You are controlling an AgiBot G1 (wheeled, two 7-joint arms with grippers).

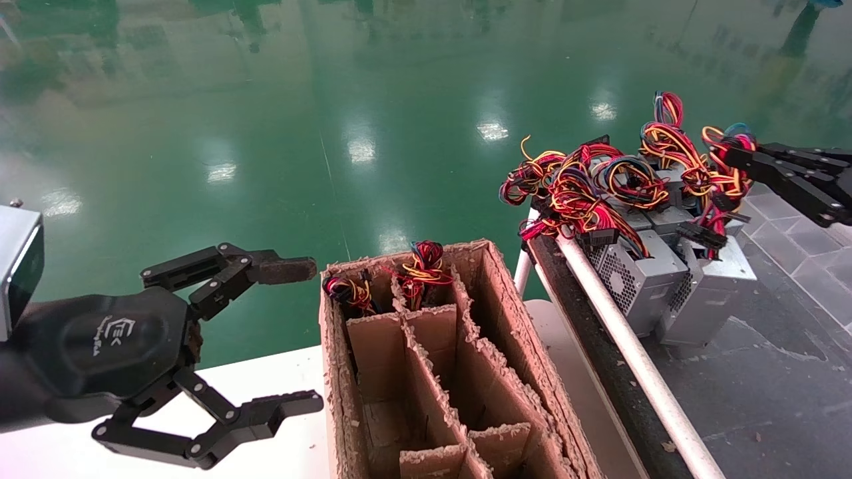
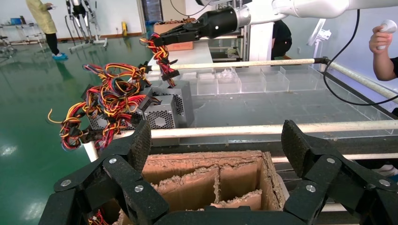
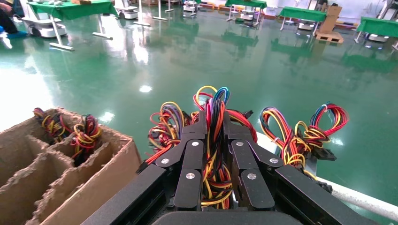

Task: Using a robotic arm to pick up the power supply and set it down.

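The robotic arm [image 2: 300, 7], white with a black cable, reaches over a cluster of grey power supplies [image 1: 639, 279] on a dark belt at the right. Its black right gripper [image 1: 732, 154] [image 2: 162, 40] [image 3: 215, 122] is shut on the looped red, yellow, blue and black wires [image 3: 213, 101] of the power supply [image 1: 715, 276] at the cluster's right end. That grey box appears to hang by its wires over the belt among the others. My left gripper [image 1: 296, 336] [image 2: 218, 140] hangs open and holds nothing, just left of the cardboard box.
A worn cardboard box [image 1: 506, 293] with dividers stands in the middle; two wire bundles [image 1: 423, 263] stick out of its far compartments. A white rail [image 1: 632, 352] edges the belt. Clear plastic trays [image 2: 244, 79] line the belt's far side. A person's hand [image 2: 382, 40] shows beyond.
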